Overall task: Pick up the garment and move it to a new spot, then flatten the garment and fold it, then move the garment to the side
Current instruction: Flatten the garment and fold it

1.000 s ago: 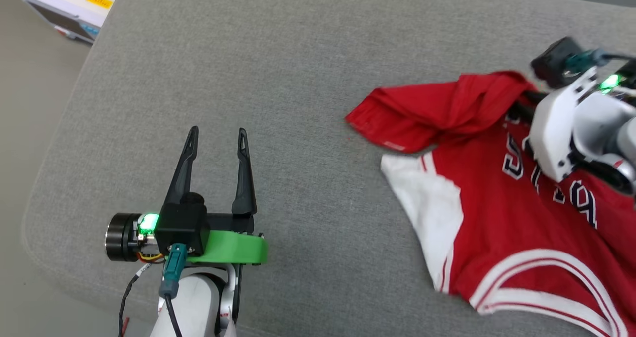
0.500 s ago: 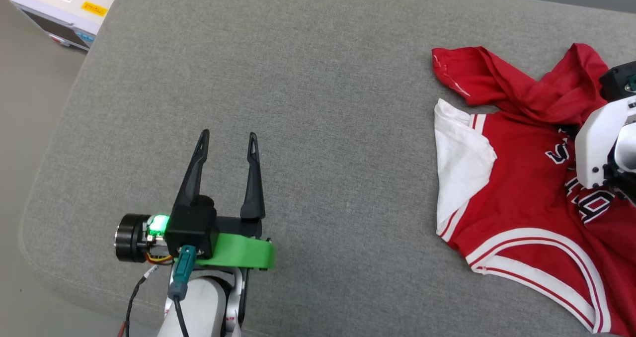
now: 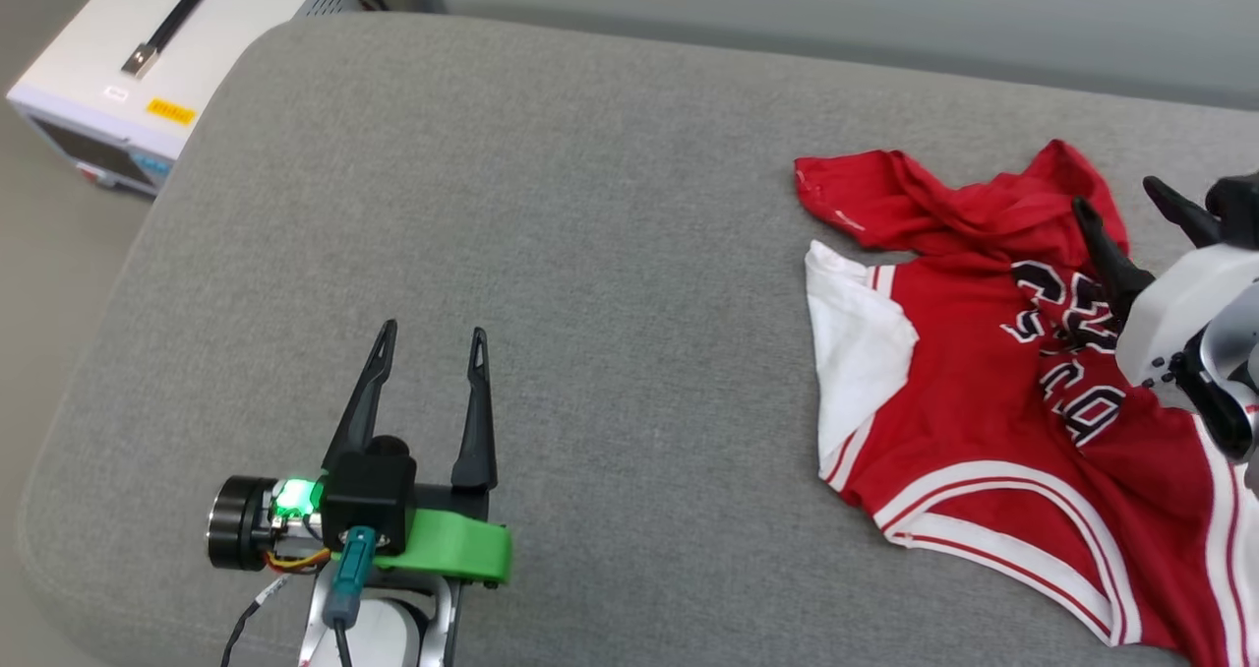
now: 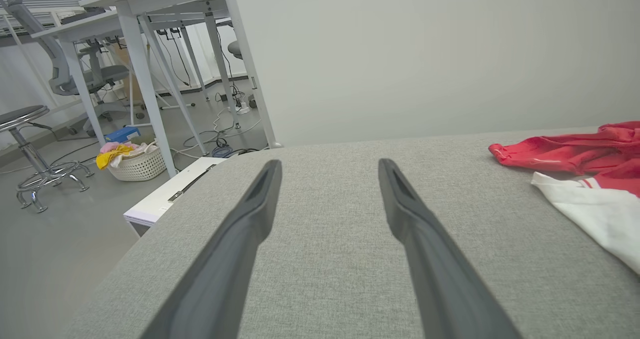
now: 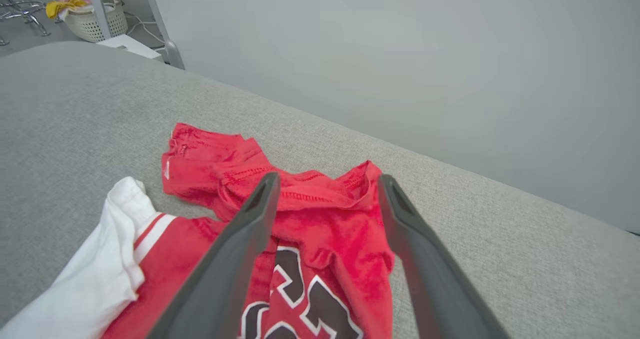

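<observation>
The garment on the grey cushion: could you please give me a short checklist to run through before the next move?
1. Right gripper open: ok, its jaws stand wide apart over the bunched red cloth.
2. Left gripper open and holding nothing: ok, it is over bare cushion, apart from the garment.
3. Garment flat: not ok, its far red edge is bunched and folded over, and the white sleeve is creased.
4. Lettering facing up: ok.
5. Room to spread it: ok, there is bare cushion to the garment's left.
6. Whole garment on the cushion: cannot tell, its right part runs out of the head view.
</observation>
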Robot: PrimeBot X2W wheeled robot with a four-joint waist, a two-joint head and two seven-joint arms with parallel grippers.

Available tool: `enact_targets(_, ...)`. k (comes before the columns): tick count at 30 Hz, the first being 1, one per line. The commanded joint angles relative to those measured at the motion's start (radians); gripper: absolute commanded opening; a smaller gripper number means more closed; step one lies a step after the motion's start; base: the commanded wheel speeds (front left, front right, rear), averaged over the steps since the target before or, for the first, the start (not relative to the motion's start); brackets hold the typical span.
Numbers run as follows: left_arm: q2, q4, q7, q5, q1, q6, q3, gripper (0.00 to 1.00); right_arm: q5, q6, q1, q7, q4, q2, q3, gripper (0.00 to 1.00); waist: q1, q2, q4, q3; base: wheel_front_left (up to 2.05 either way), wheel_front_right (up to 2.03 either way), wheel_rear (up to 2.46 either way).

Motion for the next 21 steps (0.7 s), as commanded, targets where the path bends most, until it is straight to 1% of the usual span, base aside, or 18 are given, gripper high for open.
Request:
enact_targets(1,0.011,0.001,-0.006,0.010,0.015,0.000,0.003,1.00,-0.025,-0.001,0.038,-0.029,-0.018,0.006,-0.027,1.00,-0.0001,-0.0001,-0.052,-0.053,0.00,0.00,0.00)
enact_targets(4,0.022,-0.001,-0.006,0.012,0.026,-0.001,0.003,1.00,-0.076,-0.001,0.093,-0.058,-0.077,0.022,-0.118,1.00,-0.0001,-0.0001,-0.077,-0.074,0.00,0.00,0.00)
enact_targets(6,0.030,-0.003,-0.006,0.013,0.031,-0.004,0.002,1.00,-0.126,-0.001,0.148,-0.063,-0.140,0.042,-0.198,1.00,-0.0001,-0.0001,-0.093,-0.084,0.00,0.00,0.00)
enact_targets(9,0.043,-0.007,-0.006,0.015,0.026,-0.014,-0.003,1.00,-0.233,-0.001,0.275,-0.065,-0.302,0.097,-0.358,1.00,-0.0001,-0.0001,-0.111,-0.094,0.00,0.00,0.00)
enact_targets(12,0.057,-0.011,-0.006,0.016,0.003,-0.036,-0.014,1.00,-0.329,-0.001,0.422,-0.065,-0.449,0.165,-0.484,1.00,-0.0001,-0.0001,-0.121,-0.097,0.00,0.00,0.00)
enact_targets(14,0.071,-0.011,-0.006,0.015,-0.029,-0.063,-0.027,1.00,-0.382,-0.001,0.519,-0.065,-0.538,0.216,-0.553,1.00,-0.0001,-0.0001,-0.125,-0.096,0.00,0.00,0.00)
enact_targets(16,0.090,-0.002,-0.006,0.010,-0.078,-0.109,-0.044,1.00,-0.429,-0.001,0.609,-0.065,-0.622,0.270,-0.609,1.00,-0.0001,-0.0001,-0.131,-0.092,0.00,0.00,0.00)
enact_targets(19,0.115,0.031,0.001,-0.009,-0.164,-0.181,-0.065,1.00,-0.480,-0.001,0.690,-0.061,-0.711,0.321,-0.642,1.00,-0.0001,-0.0001,-0.144,-0.086,0.00,0.00,0.00)
enact_targets(21,0.129,0.056,0.039,-0.035,-0.234,-0.222,-0.085,1.00,-0.498,-0.001,0.723,-0.052,-0.757,0.349,-0.653,1.00,-0.0001,-0.0001,-0.155,-0.081,0.00,0.00,0.00)
